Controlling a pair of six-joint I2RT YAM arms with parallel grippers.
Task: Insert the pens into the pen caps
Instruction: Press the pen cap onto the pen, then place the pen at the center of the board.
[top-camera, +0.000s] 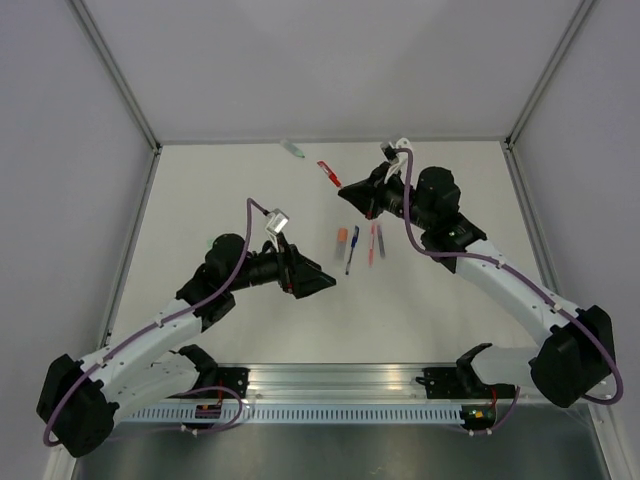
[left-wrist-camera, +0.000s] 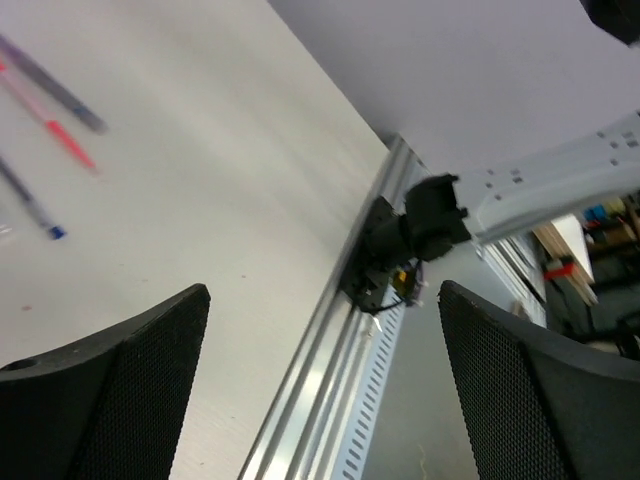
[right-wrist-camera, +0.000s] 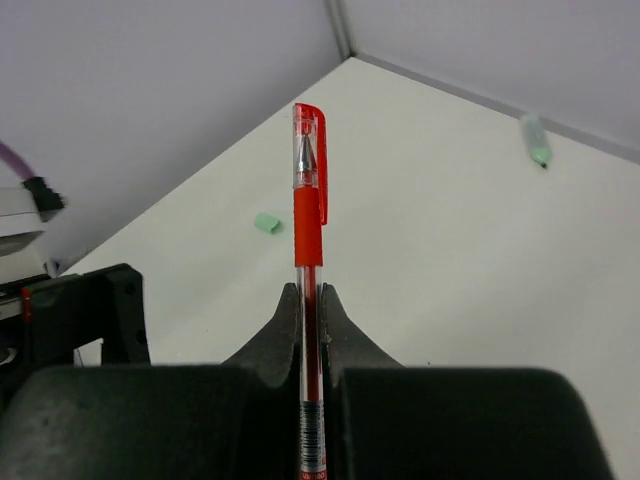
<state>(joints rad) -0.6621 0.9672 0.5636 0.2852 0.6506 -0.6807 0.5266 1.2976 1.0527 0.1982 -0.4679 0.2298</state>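
My right gripper (right-wrist-camera: 309, 295) is shut on a red pen (right-wrist-camera: 308, 225), held above the table at the back (top-camera: 346, 190). The pen's tip sits inside a clear red cap (right-wrist-camera: 309, 140), which also shows in the top view (top-camera: 328, 173). A mint green cap (right-wrist-camera: 267, 222) and a green pen (right-wrist-camera: 536, 140) lie on the table beyond it. An orange cap (top-camera: 341, 236), a blue pen (top-camera: 352, 250), a red pen (top-camera: 373, 243) and a grey pen (top-camera: 381, 240) lie mid-table. My left gripper (left-wrist-camera: 322, 330) is open and empty, left of them (top-camera: 315, 283).
An aluminium rail (left-wrist-camera: 330, 350) runs along the near table edge, with the right arm's base (left-wrist-camera: 415, 235) on it. White walls (top-camera: 330, 60) close in the table at the back and sides. The green pen (top-camera: 292, 149) lies near the back wall.
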